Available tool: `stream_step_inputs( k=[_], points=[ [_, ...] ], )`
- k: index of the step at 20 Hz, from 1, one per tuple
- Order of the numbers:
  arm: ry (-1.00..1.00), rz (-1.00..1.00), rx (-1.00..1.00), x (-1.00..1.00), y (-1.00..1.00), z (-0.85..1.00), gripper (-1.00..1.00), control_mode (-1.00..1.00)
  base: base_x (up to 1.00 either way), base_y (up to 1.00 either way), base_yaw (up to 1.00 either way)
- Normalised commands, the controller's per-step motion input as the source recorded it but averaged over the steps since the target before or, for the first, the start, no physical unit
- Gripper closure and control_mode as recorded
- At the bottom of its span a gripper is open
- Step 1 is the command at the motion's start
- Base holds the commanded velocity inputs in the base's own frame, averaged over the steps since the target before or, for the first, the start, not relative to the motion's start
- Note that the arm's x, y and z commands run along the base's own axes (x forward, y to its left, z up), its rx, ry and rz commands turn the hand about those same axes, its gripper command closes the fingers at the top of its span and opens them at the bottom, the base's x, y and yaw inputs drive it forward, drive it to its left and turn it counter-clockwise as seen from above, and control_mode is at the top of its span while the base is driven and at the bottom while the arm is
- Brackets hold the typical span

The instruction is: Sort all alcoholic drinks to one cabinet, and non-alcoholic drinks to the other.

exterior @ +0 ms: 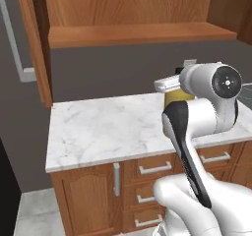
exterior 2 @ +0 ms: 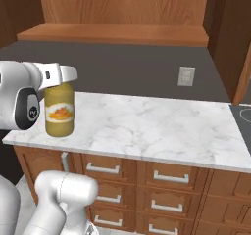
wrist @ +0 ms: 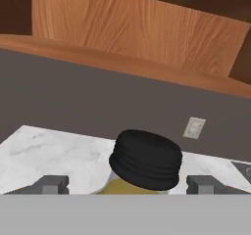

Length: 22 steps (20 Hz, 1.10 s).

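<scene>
The large orange-yellow juice bottle (exterior 2: 59, 110) with a black cap (wrist: 145, 158) and orange label is held upright in my gripper, lifted above the marble counter (exterior 2: 147, 126). My gripper (exterior 2: 62, 78) reaches level with its top. It grips the bottle, with a finger (wrist: 49, 184) on either side, and counter shows beside the cap. From the left base camera the bottle (exterior: 178, 97) is mostly hidden behind my arm. A brown wood-grain wall cabinet (exterior 2: 112, 33) with a thick shelf hangs above the counter. The other bottles are out of view.
A wall outlet (exterior 2: 186, 76) sits on the grey backsplash. Drawers with silver handles (exterior 2: 169, 176) run under the counter. A dark cooktop (exterior 2: 242, 114) starts at the counter's right end. A tall wooden panel (exterior: 37, 43) borders the counter's left side.
</scene>
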Motion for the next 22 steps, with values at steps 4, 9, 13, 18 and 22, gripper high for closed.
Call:
stream_step_inputs(
  k=[4, 9, 13, 18, 22],
  points=[
    [0.00, 0.00, 0.00, 0.00, 0.00, 0.00, 1.00, 1.00, 0.55, 0.00, 0.00],
    [0.00, 0.00, 0.00, 0.00, 0.00, 0.00, 1.00, 1.00, 0.60, 0.00, 0.00],
    [0.00, 0.00, 0.00, 0.00, 0.00, 0.00, 1.00, 1.00, 0.65, 0.00, 0.00],
    [0.00, 0.00, 0.00, 0.00, 0.00, 0.00, 1.00, 1.00, 0.60, 0.00, 0.00],
    [0.00, 0.00, 0.00, 0.00, 0.00, 0.00, 1.00, 1.00, 0.48, 0.00, 0.00]
  ],
)
